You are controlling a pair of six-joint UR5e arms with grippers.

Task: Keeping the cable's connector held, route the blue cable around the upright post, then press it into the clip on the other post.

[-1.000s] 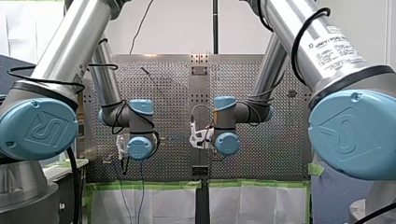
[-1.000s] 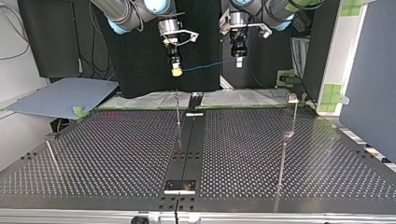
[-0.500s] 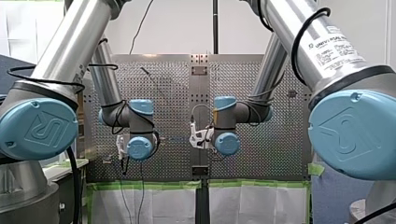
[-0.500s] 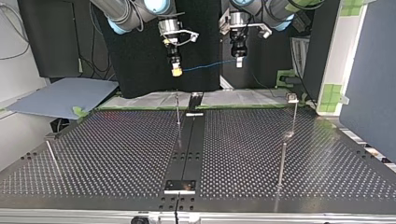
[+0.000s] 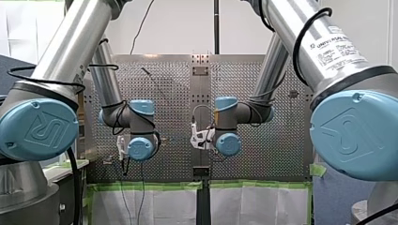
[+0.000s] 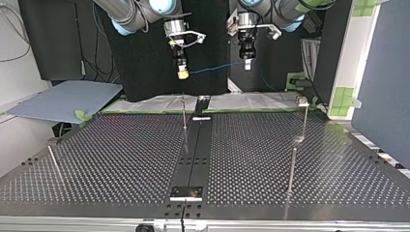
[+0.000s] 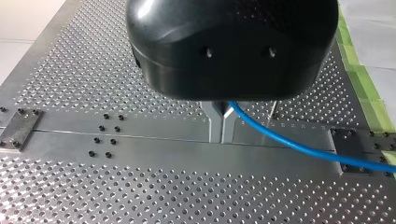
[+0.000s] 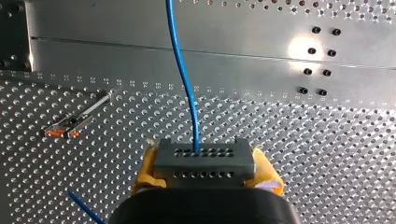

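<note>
The blue cable [image 6: 216, 66] is strung in the air between my two grippers, above the table's [image 6: 121, 159] far edge. Only the right wrist view shows its grey connector [image 8: 204, 161], clamped between the yellow pads [image 8: 144, 170] of my right gripper [image 6: 183, 72]. My left gripper [image 7: 222, 125] has its metal fingers pinched together on the cable, their upper part hidden by its black body. In the front view both grippers sit behind the wrists, hard to make out. The top view shows the thin upright post [image 6: 184, 113] and a second post [image 6: 304, 118] with a small block at its top.

Perforated table [image 6: 121, 159]; upright posts [image 6: 292, 166]; central rail [image 6: 198, 145]
</note>
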